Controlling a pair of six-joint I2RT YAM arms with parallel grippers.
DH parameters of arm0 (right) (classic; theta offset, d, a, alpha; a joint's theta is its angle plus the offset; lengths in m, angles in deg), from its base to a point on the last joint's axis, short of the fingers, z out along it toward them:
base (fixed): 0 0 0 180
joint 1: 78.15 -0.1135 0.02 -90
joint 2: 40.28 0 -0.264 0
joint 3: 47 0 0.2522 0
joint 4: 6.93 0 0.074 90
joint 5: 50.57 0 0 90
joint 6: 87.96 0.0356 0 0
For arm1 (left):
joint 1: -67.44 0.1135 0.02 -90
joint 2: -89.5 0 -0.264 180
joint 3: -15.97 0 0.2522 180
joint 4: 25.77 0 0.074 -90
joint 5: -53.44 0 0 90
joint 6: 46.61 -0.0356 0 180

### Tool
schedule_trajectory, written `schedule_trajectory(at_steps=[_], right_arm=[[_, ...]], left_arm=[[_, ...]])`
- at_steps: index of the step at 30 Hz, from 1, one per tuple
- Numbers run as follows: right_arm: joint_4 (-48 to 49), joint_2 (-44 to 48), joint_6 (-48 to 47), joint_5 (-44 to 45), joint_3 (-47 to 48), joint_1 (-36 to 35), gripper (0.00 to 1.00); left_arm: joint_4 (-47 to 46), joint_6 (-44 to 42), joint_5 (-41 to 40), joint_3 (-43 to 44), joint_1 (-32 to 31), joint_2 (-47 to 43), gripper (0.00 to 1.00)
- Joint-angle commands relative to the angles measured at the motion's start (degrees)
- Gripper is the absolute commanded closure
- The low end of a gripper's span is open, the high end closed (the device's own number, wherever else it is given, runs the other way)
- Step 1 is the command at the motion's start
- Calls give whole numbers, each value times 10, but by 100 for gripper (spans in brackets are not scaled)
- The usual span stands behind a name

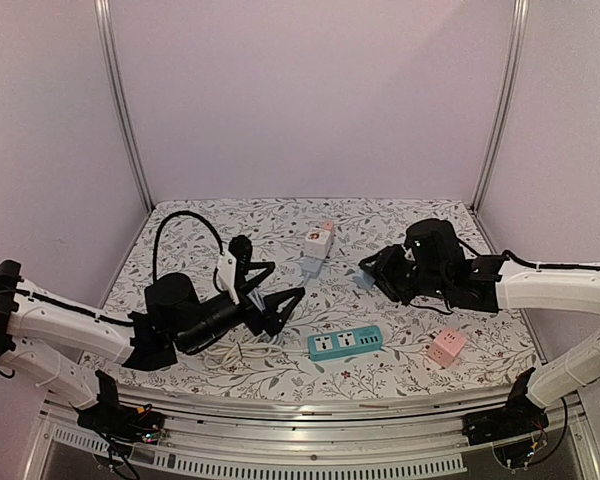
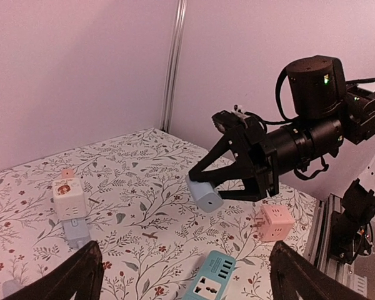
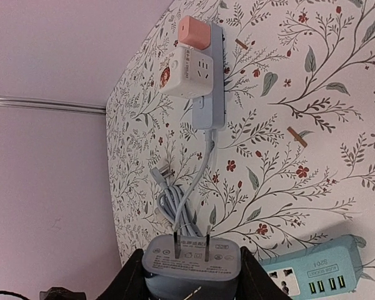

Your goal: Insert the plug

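Note:
My right gripper (image 1: pixel 368 268) is shut on a pale blue plug adapter (image 3: pixel 191 262), held above the table with its two metal prongs pointing out. The adapter also shows in the left wrist view (image 2: pixel 204 194) and in the top view (image 1: pixel 364 278). A teal power strip (image 1: pixel 345 342) lies flat at the front centre; it also shows in the left wrist view (image 2: pixel 210 283) and the right wrist view (image 3: pixel 314 269). My left gripper (image 1: pixel 275 296) is open and empty, hovering left of the teal strip.
A light blue power strip (image 1: pixel 314 258) with a white cube adapter and a pink plug lies at the back centre, its cord coiled to the left (image 3: pixel 178 206). A pink cube adapter (image 1: pixel 446 347) sits at the front right. Purple walls enclose the table.

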Motion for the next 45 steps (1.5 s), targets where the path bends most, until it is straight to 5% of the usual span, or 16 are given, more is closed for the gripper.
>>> schedule_trajectory(at_steps=[1,7,20,32,45], right_arm=[[-29,30,88,97,-17,-36,100],[-68,42,183,169,-1,-93,100],[-102,40,245,170,56,-119,100],[-82,87,213,180,30,-127,100],[-90,148,172,152,5,-128,100]], left_arm=[[-23,35,18,37,0,51,10],[-84,102,43,83,-1,134,15],[-198,132,94,151,-6,280,25],[-258,173,144,189,3,339,29],[-209,186,198,246,19,359,34]])
